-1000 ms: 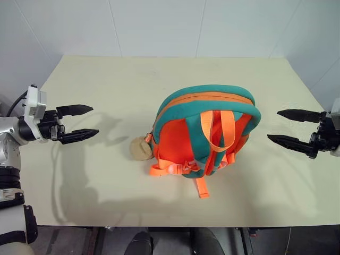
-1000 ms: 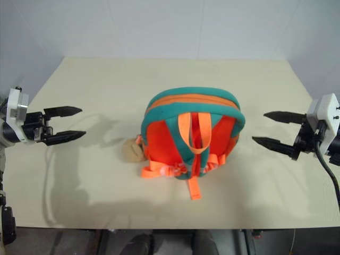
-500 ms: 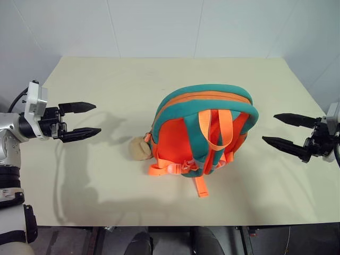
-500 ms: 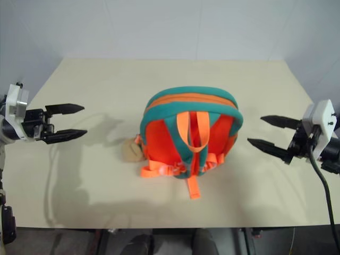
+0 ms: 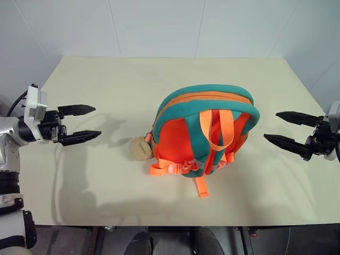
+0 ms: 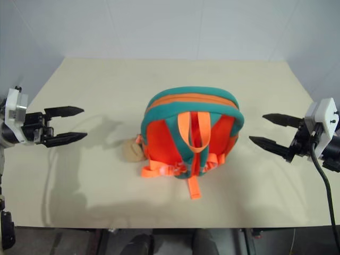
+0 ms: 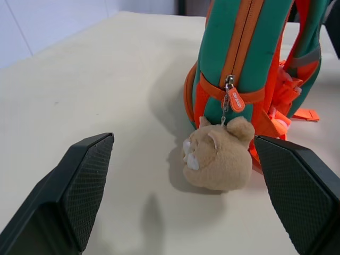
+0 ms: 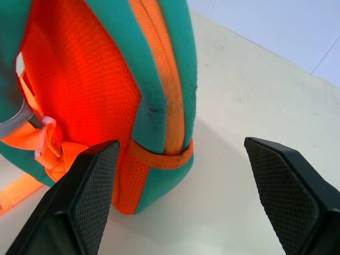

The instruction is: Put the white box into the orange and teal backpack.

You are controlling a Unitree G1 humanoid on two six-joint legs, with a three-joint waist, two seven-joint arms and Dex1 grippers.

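Centrally, a cream table [image 5: 106, 175] spans the scene and bears the orange and teal backpack [image 5: 204, 133], which stands upright near the middle with its strap side facing the robot. 2 teal shoulder straps [image 5: 212, 127] hang down its orange back panel, and an orange webbing tail [image 5: 201, 187] lies flat on the tabletop in front of it. Its zipper is drawn closed along the teal side wall, with an orange zipper pull [image 7: 234, 98] hanging at the base. A tan plush bear [image 7: 220, 156] rests on the table, touching the backpack's lower left corner (attached by the zipper pull). Left gripper [image 5: 82, 122]: fingers spread wide, empty, held above the table well to the left of the backpack. Right gripper [image 5: 284, 127]: fingers likewise spread, empty, just right of the backpack.
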